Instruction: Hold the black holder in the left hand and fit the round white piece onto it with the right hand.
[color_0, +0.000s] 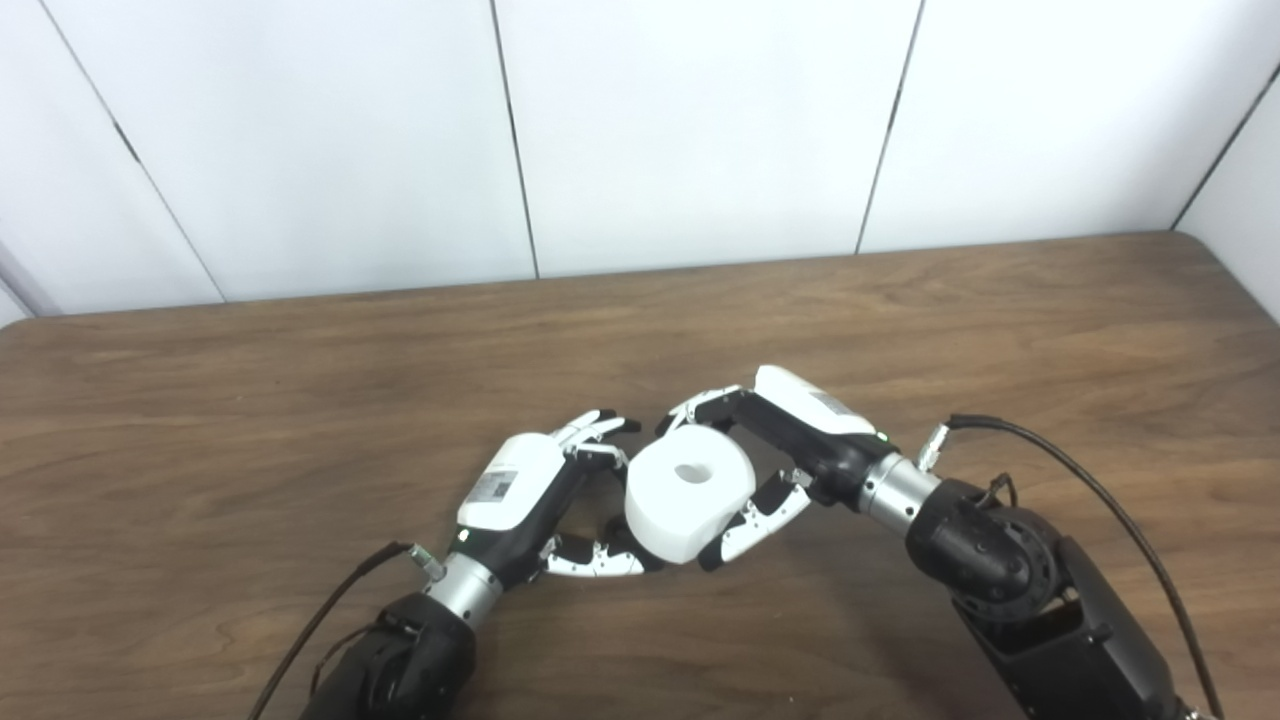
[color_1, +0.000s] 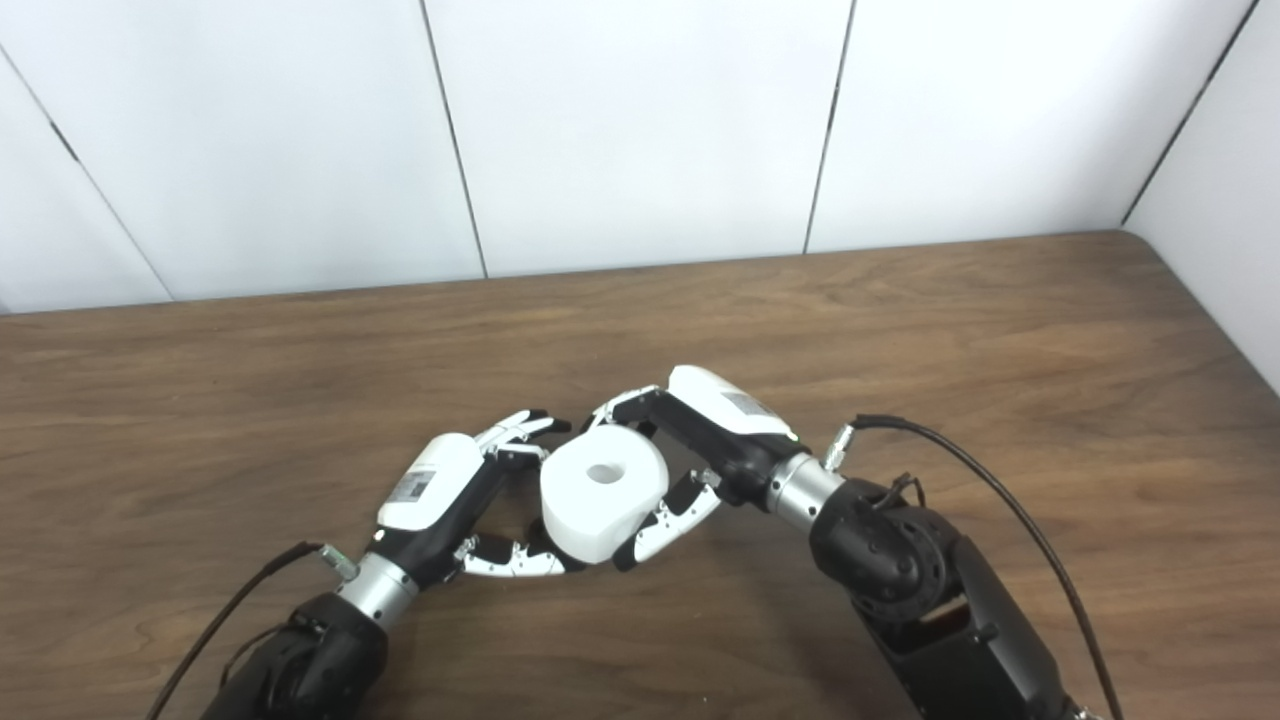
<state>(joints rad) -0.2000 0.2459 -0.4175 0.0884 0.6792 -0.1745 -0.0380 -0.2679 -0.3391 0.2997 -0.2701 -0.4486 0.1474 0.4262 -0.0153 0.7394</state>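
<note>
Both hands meet at a white roll, lower centre of the frame.
The right hand (color_0: 790, 440) grasps the round white piece (color_0: 688, 496); the left hand (color_0: 535, 490) cups its other side above the wooden worktop (color_0: 300, 400), grip unclear.

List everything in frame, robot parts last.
round white piece: 1, white with a hole in its top, near the table's front middle, between the two hands
black holder: not visible; may be hidden behind the white piece
table: 1, brown wood, fills the lower part of the picture
wall panels: white with dark seams, behind the table
cables: 2, black, one at each wrist
left hand: 1, white and black, against the piece's left side, grip unclear
right hand: 1, white and black, fingers around the piece
</note>
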